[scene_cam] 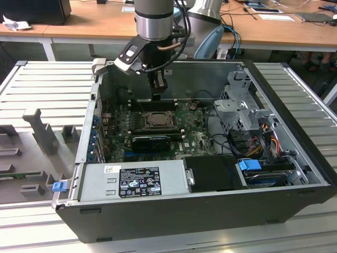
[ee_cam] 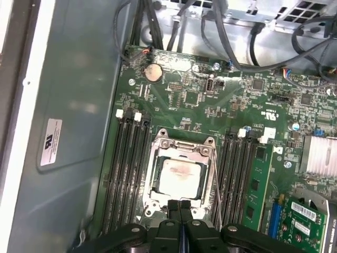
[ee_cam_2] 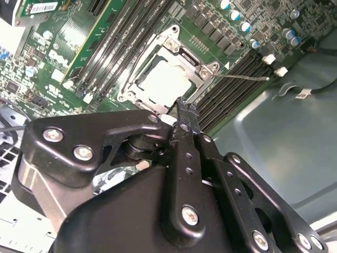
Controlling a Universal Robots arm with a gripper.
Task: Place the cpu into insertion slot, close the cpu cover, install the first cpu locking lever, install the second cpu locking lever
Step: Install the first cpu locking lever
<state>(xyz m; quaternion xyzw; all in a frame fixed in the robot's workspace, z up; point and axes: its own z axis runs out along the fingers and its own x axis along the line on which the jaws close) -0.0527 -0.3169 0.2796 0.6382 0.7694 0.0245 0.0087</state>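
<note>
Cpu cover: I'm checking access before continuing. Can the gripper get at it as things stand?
Probably yes: the gripper, fingers shut, hovers right at the edge of the cpu cover, with nothing between them.

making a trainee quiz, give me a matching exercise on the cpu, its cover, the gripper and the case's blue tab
1 pale silver square cpu
2 thin silvery metal cpu cover frame
3 black robot gripper
4 blue plastic tab

A jaws shut, at the insertion slot's edge
B closed flat around the chip
C on the dark case's corner, exterior view's left
D seated in that slot

Pairs: 1-D, 2-B, 3-A, 4-C
</note>
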